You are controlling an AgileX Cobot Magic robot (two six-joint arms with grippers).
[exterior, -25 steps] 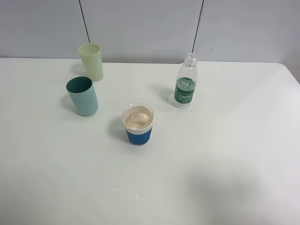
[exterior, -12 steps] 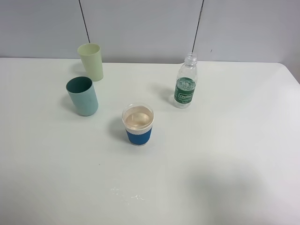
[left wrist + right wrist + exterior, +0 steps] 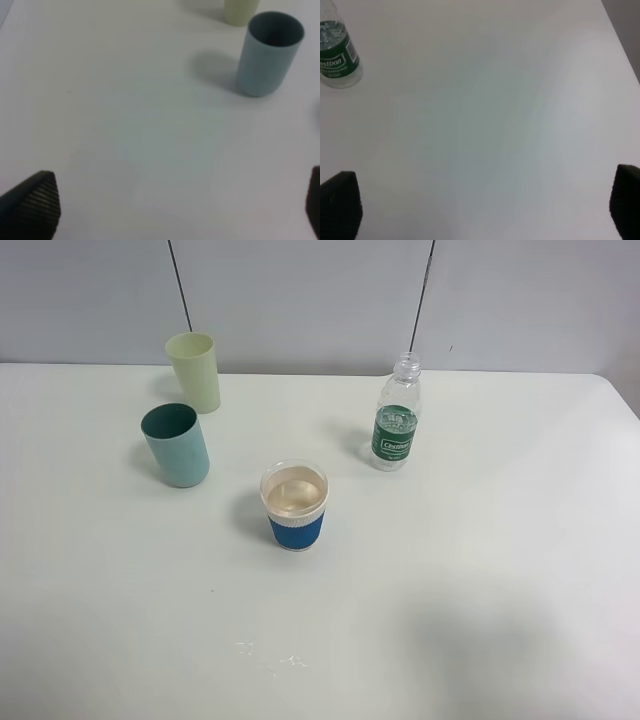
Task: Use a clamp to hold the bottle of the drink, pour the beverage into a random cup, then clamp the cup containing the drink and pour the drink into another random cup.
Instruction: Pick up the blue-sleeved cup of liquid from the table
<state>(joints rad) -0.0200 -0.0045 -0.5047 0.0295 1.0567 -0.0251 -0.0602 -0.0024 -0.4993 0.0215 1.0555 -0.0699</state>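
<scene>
White and matte, the surface [image 3: 480, 570] runs back to a grey wall [image 3: 300, 290], down which two thin dark cords [image 3: 180, 285] hang.

A clear plastic bottle [image 3: 397, 425] with a green label stands upright and uncapped near the far edge of the surface, right of the middle. Nothing touches it. The cup with the blue sleeve [image 3: 295, 505] stands about the middle of the surface, nearer the front edge than the bottle and well apart from it. It is upright and holds a pale, clear drink close to its rim. A teal cup [image 3: 176, 445] stands open-mouthed toward the left edge. Just behind it, close to the far edge, stands a pale green cup [image 3: 194, 370]. The two are near each other but not touching. A few small whitish flecks [image 3: 270, 658] lie on the surface near the front edge.

Both claws show only in the wrist views. The left claw [image 3: 175, 205] hangs above bare surface with its ribbed black fingertips [image 3: 32, 205] spread as wide as the picture, and it holds nothing. The teal cup [image 3: 267, 55] and the base of the pale green cup [image 3: 240, 11] stand well ahead of it. The right claw [image 3: 482, 205] is likewise poised over bare surface, its fingertips [image 3: 340, 205] far apart and empty. The bottle [image 3: 337, 60] stands well ahead of it and off to one side.
</scene>
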